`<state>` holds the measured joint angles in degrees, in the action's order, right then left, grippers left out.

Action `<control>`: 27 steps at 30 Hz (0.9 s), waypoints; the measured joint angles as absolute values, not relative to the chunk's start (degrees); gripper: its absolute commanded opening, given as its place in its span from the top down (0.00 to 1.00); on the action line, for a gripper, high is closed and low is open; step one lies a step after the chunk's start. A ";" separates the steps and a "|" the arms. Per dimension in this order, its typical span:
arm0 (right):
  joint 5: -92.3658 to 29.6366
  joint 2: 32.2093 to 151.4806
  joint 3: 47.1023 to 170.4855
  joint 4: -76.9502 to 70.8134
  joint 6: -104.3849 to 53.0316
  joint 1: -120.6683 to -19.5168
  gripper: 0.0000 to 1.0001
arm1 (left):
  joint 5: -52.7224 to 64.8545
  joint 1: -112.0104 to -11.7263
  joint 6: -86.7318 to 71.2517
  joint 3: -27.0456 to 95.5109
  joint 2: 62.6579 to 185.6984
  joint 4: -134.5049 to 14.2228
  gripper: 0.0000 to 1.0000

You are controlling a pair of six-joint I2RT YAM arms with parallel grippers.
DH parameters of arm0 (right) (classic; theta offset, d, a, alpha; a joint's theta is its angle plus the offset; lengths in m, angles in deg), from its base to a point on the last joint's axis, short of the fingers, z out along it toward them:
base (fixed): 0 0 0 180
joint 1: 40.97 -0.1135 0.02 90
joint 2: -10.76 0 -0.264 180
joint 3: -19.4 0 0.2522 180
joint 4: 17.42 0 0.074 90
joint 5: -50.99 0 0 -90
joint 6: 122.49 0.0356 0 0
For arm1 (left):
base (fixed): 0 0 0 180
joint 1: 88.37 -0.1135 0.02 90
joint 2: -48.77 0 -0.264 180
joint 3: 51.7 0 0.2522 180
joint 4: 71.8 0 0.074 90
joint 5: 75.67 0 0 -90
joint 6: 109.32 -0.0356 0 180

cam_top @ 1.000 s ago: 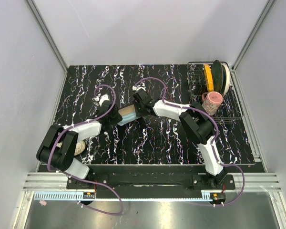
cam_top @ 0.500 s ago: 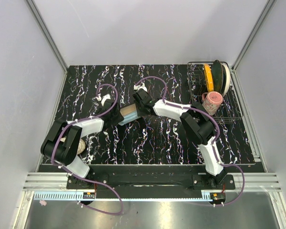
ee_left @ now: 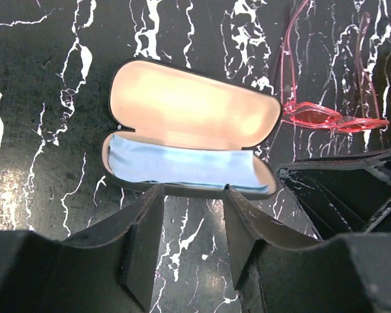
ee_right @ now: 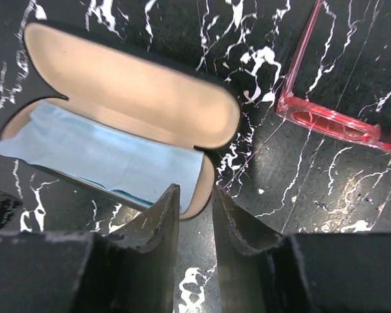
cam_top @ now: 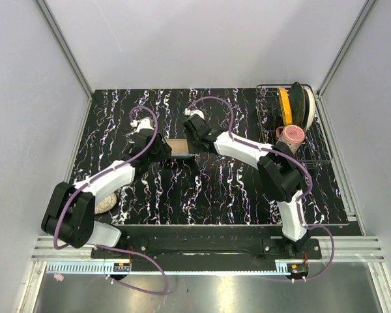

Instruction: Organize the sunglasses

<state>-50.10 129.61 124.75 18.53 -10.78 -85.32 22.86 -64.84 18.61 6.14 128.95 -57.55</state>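
Sunglasses (ee_left: 332,117) lie beside open case (ee_left: 189,111); left tool (ee_left: 192,192) spread, right tool (ee_right: 192,190) slightly parted.

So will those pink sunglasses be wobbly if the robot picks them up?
Probably light and a bit fragile: the sunglasses have thin pink frames. Their slim arms are spread open, so they might swing when lifted. Lying flat, they'd likely slide, not roll.
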 measured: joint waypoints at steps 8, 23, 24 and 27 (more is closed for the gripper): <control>-53.11 126.11 126.74 20.78 -10.80 -85.08 0.50 | 22.80 -64.71 17.08 6.14 126.94 -56.72 0.52; -56.04 122.81 129.65 29.07 -9.99 -68.65 0.33 | 23.02 -64.88 15.18 6.71 122.97 -53.41 0.48; -56.04 123.16 130.24 29.57 -10.30 -67.60 0.31 | 22.88 -65.04 15.16 6.86 122.97 -53.31 0.47; -55.98 125.41 132.73 30.97 -11.48 -65.43 0.31 | 22.36 -65.87 15.07 7.52 122.97 -52.96 0.47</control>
<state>-55.98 125.41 132.73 30.97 -11.48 -65.43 22.36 -65.87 15.07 7.52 122.97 -52.96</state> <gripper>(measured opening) 0.682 0.527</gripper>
